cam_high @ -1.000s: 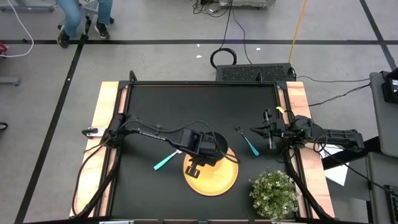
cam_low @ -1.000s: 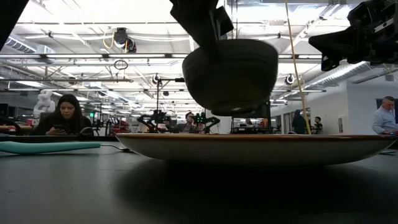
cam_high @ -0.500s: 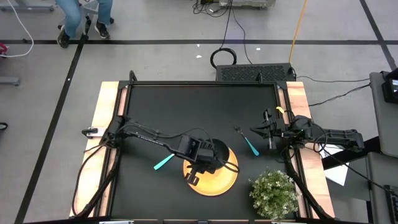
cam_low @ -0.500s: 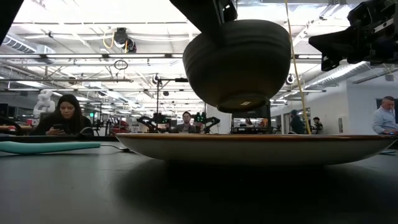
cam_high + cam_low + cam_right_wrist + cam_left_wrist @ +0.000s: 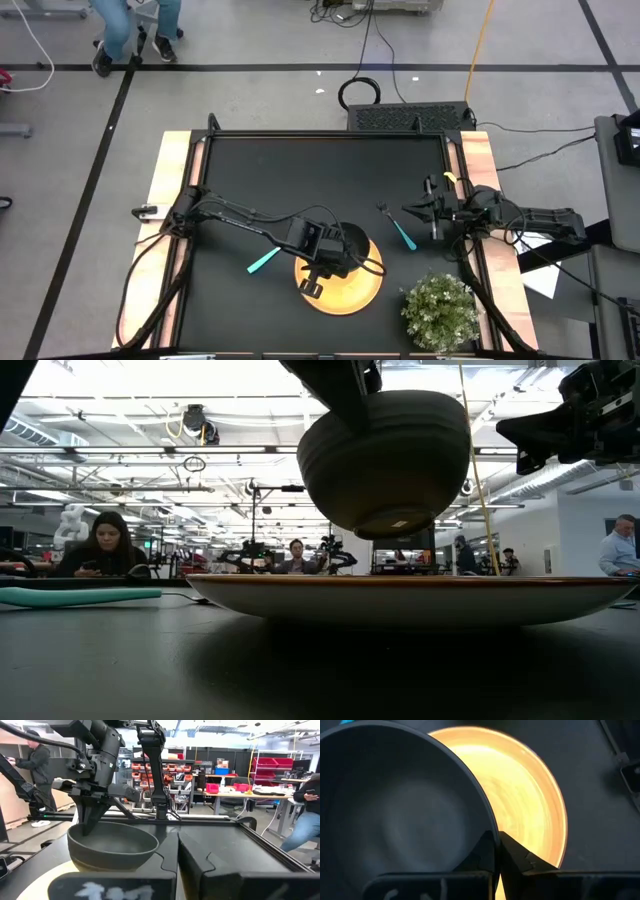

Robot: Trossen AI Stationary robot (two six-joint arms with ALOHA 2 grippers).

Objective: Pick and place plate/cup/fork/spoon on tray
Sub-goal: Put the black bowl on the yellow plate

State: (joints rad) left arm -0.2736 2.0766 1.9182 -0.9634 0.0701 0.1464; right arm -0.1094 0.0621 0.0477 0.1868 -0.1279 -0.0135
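Note:
My left gripper (image 5: 333, 251) is shut on the dark grey cup (image 5: 385, 460), which it holds above the yellow tray (image 5: 410, 596). From above, the cup (image 5: 351, 244) is over the tray's far part (image 5: 345, 292). The teal spoon (image 5: 263, 260) lies flat on the table left of the tray, and its handle also shows in the low view (image 5: 80, 596). The teal fork (image 5: 400, 230) lies flat to the right of the tray. My right gripper (image 5: 408, 210) is shut and empty, raised just beyond the fork at the table's right side. My left gripper pinches the cup's rim (image 5: 492, 834), with one finger inside the bowl and one outside its wall. The fingers come from above, slanting in from the table's left. The cup hangs lifted clear of the tray, mouth up and slightly tilted.
A potted green plant (image 5: 440, 310) stands at the table's near right corner, close to the tray. Wooden strips (image 5: 165, 200) run along the table's left and right sides. People sit in the room beyond the table (image 5: 100, 545).
My left gripper has carried the cup a little toward the table's near edge, farther over the tray, and slightly up. Most of that happened in the first half second. The cup stays clear of the tray.

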